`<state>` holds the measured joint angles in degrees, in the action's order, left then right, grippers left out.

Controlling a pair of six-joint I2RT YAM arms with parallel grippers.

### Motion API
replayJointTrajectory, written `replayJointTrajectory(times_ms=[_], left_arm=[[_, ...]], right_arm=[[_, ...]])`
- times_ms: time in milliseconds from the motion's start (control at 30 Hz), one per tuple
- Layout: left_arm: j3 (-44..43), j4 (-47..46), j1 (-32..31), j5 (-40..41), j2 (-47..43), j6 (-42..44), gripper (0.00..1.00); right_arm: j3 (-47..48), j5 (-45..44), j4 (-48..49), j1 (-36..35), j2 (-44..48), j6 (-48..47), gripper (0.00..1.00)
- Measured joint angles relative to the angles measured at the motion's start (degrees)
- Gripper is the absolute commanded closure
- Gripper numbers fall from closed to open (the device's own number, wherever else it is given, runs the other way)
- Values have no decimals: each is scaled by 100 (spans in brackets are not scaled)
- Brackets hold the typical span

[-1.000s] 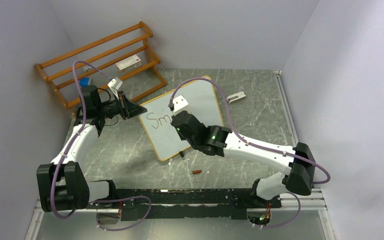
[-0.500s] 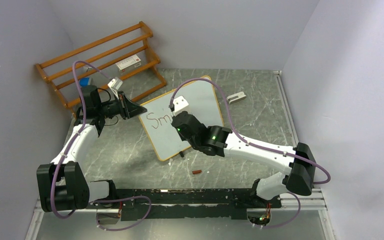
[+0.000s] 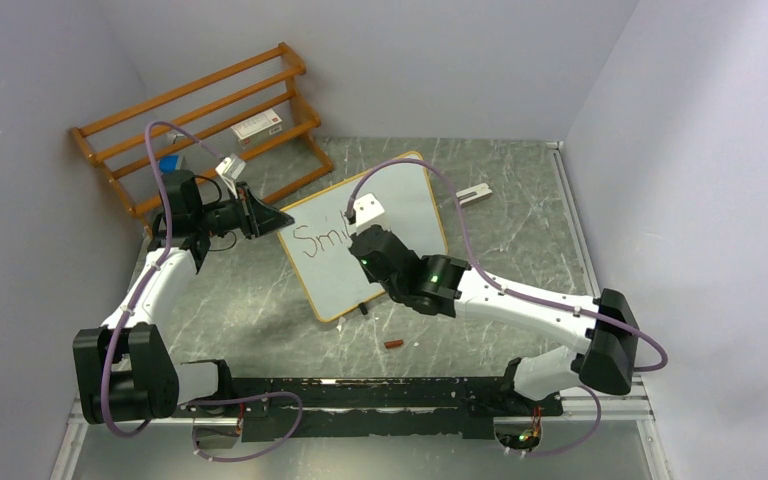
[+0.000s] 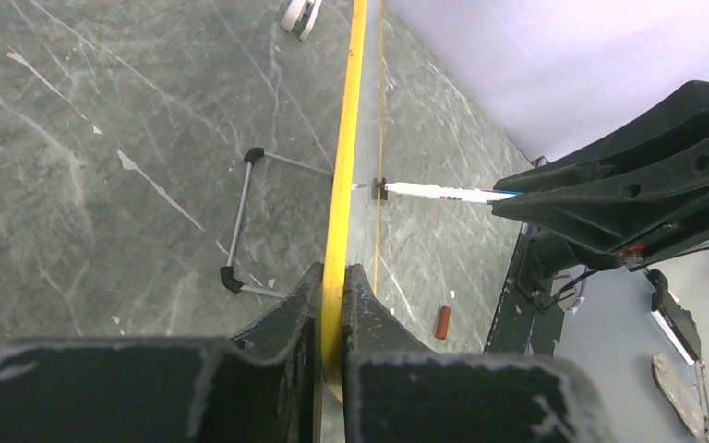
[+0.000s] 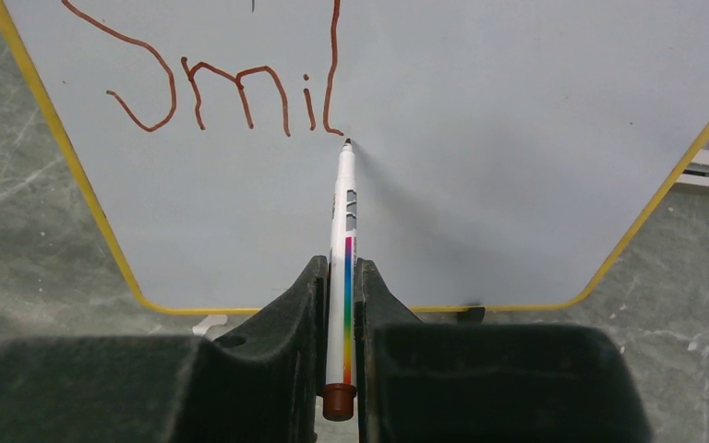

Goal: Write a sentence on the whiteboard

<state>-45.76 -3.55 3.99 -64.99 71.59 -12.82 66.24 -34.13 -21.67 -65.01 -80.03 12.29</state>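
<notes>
Whiteboard [image 5: 517, 138] edge pinched by left tool [image 4: 332, 281]; right tool [image 5: 337, 277] grips marker [image 5: 344, 212], tip touching it. Risk: excess pressure shifts it, distorting sentence [image 5: 226, 92].

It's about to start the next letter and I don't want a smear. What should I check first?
1. Right claw shut on the marker: ok.
2. Marker tip on the whiteboard at the foot of the "l": ok.
3. Left claw clamped on the whiteboard's yellow edge: ok.
4. Bare board right of the "l" for more letters: ok.
5. Sentence finished: not ok, only "Smil" is written.
6. Whiteboard steady on the table: cannot tell.
</notes>
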Motion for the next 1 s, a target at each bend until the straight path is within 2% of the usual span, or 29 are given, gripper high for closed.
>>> replayJointTrajectory(times_ms=[300, 1000], left_arm=[[-7, 9, 0, 0, 0, 0, 95], [-7, 11, 0, 0, 0, 0, 95]], right_arm=[[-262, 55, 378, 9, 442, -4, 100], [-363, 131, 603, 173, 299, 31, 100]])
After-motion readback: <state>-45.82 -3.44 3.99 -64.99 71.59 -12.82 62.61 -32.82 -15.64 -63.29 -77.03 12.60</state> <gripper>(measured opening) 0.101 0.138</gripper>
